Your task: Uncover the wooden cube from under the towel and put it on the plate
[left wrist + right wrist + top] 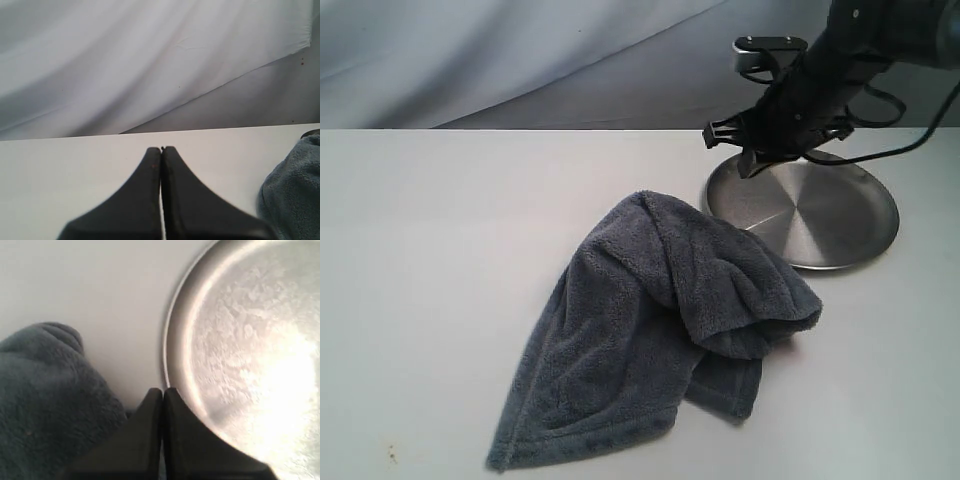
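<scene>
Here, nearest to me on the surface [410,260] lies the towel [650,330]. It is crumpled, and its long axis goes from the near left corner toward the far right. The wooden cube I cannot see anywhere. I guess it sits under the thicker, folded end on the right, but nothing shows it.

Just beyond that end, near but not touching it, stands the plate [840,220] with nothing on it. The right gripper [752,162] hangs over the plate's left rim, clenched and holding nothing, so from it the towel lies toward me and to the left.

The left gripper [161,149] is also clenched on nothing, and its camera catches only an edge of the towel. I judge the right arm to be the nearer one for pulling the towel away.
</scene>
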Controlling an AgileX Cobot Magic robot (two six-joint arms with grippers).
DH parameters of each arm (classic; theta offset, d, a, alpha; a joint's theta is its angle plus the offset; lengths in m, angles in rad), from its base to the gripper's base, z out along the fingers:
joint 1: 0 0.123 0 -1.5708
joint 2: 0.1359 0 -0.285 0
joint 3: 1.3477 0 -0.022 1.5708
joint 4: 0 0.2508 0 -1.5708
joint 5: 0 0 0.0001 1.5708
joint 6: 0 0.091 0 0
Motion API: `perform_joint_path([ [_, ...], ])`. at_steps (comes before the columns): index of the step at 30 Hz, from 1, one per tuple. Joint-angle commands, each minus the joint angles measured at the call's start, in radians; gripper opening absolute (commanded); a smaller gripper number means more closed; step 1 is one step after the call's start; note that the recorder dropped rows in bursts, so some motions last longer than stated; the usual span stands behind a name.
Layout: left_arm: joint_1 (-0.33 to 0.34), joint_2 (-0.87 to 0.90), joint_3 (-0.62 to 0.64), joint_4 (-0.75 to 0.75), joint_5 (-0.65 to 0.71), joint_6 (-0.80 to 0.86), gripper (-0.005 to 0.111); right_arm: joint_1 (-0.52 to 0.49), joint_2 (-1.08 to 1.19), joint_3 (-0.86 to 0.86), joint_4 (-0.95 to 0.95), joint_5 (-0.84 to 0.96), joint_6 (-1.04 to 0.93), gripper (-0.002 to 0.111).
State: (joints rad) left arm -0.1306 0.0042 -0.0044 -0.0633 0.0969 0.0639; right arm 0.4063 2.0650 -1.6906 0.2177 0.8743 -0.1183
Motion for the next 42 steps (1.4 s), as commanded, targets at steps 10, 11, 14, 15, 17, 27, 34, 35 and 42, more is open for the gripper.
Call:
perform_joint_path([
  [10, 0.002, -0.004, 0.004, -0.002, -0.011, -0.003, 0.0, 0.203, 0.134, -0.255, 0.051, 0.041, -0.041, 0.0],
  [11, 0.002, -0.004, 0.004, -0.002, -0.011, -0.003, 0.0, 0.224, 0.137, -0.259, 0.05, 0.052, -0.041, 0.0],
  [14, 0.002, -0.004, 0.004, -0.002, -0.011, -0.003, 0.0, 0.268, 0.139, -0.26, 0.05, 0.084, -0.061, 0.0],
  [15, 0.002, -0.004, 0.004, -0.002, -0.011, -0.003, 0.0, 0.284, 0.139, -0.26, 0.05, 0.099, -0.064, 0.0],
  [17, 0.002, -0.004, 0.004, -0.002, -0.011, -0.003, 0.0, 0.314, 0.135, -0.26, 0.048, 0.144, -0.068, 0.0],
  [27, 0.002, -0.004, 0.004, -0.002, -0.011, -0.003, 0.0, 0.475, 0.117, -0.255, 0.018, 0.347, -0.119, 0.0],
  [34, 0.002, -0.004, 0.004, -0.002, -0.011, -0.003, 0.0, 0.545, 0.02, -0.045, 0.007, 0.347, -0.117, 0.0],
  [35, 0.002, -0.004, 0.004, -0.002, -0.011, -0.003, 0.0, 0.546, -0.002, 0.005, 0.007, 0.347, -0.114, 0.0],
  [42, 0.002, -0.004, 0.004, -0.002, -0.011, -0.003, 0.0, 0.498, -0.187, 0.383, -0.033, 0.195, -0.098, 0.0],
])
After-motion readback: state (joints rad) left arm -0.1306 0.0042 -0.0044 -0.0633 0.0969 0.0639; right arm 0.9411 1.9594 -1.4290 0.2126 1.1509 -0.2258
